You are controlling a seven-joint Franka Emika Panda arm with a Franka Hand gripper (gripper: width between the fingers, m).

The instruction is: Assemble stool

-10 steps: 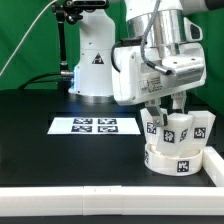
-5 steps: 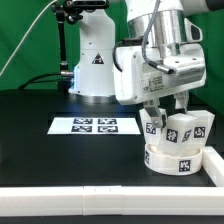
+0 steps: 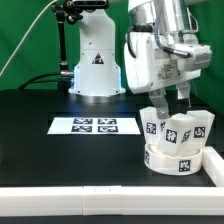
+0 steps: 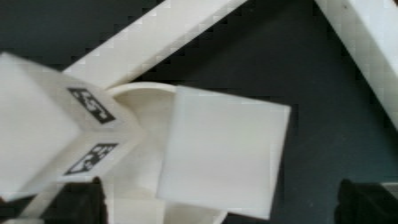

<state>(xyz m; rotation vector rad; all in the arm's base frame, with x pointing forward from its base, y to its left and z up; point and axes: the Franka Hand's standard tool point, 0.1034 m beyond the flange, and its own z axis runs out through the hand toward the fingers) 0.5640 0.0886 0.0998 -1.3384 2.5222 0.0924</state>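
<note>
In the exterior view, the white robot arm (image 3: 155, 55) reaches in from above on the exterior view's right. Its gripper (image 3: 171, 101) hangs just above the stool parts with its two dark fingers (image 3: 158, 100) spread apart and nothing between them, so the hand is open and holds nothing. Below it, the stool (image 3: 177, 140) sits on the black table (image 3: 60, 155) near the front edge, toward the exterior view's right. The round seat (image 3: 172, 160) lies flat, and several blocky legs (image 3: 178, 130) stand upright on top of it, each with a black-and-white tag facing the camera. The legs crowd close together; whether they are fully seated cannot be told. Just beside the stool, toward the exterior view's left, the marker board (image 3: 94, 125) lies flat on the table with its four tags. Behind it stands the white robot base (image 3: 95, 60) against a green backdrop (image 3: 25, 40). A long white bar (image 3: 100, 200) runs along the front of the table.

In the wrist view, the picture is close and blurred. One leg (image 4: 54, 125) shows two tags on its side, and another leg (image 4: 222, 150) stands just beside it with a plain face. A curved white rim (image 4: 143, 95) shows between them. White bars (image 4: 160, 40) cross the dark table behind
</note>
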